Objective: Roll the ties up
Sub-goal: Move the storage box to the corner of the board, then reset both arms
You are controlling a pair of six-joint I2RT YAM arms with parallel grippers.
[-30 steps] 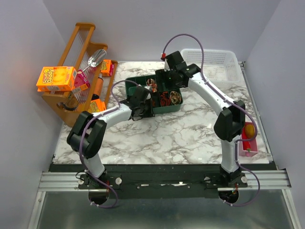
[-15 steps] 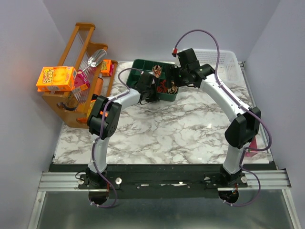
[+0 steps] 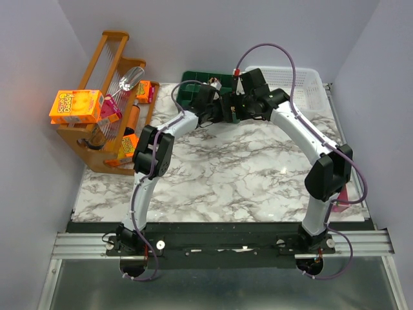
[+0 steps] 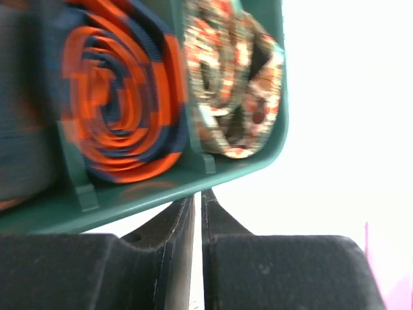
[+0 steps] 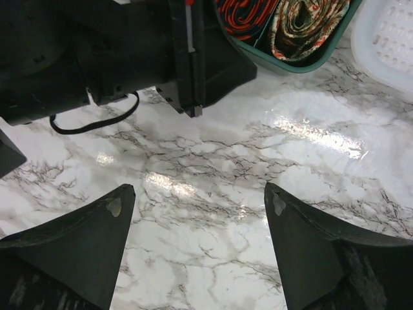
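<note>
Rolled ties sit in a green tray (image 4: 161, 197) at the back of the table (image 3: 193, 93). The left wrist view shows an orange and navy spiral coil (image 4: 122, 97) and a pale patterned coil (image 4: 232, 84) in neighbouring compartments. Both coils also show in the right wrist view, the orange and navy one (image 5: 248, 13) and the patterned one (image 5: 310, 19). My left gripper (image 4: 197, 194) is shut, its tips against the tray's outer wall under the rim. It also shows in the top view (image 3: 214, 108). My right gripper (image 5: 199, 187) is open and empty above the marble, just right of the left gripper (image 5: 192, 106).
A white basket (image 3: 290, 81) stands at the back right, right beside the tray. A wooden rack (image 3: 106, 77) with an orange box (image 3: 76, 105) stands at the left. A pink object (image 3: 345, 195) lies at the right edge.
The green tray and my left gripper have moved from the table's middle to the back edge. My right gripper has moved only slightly, up and to the right.
</note>
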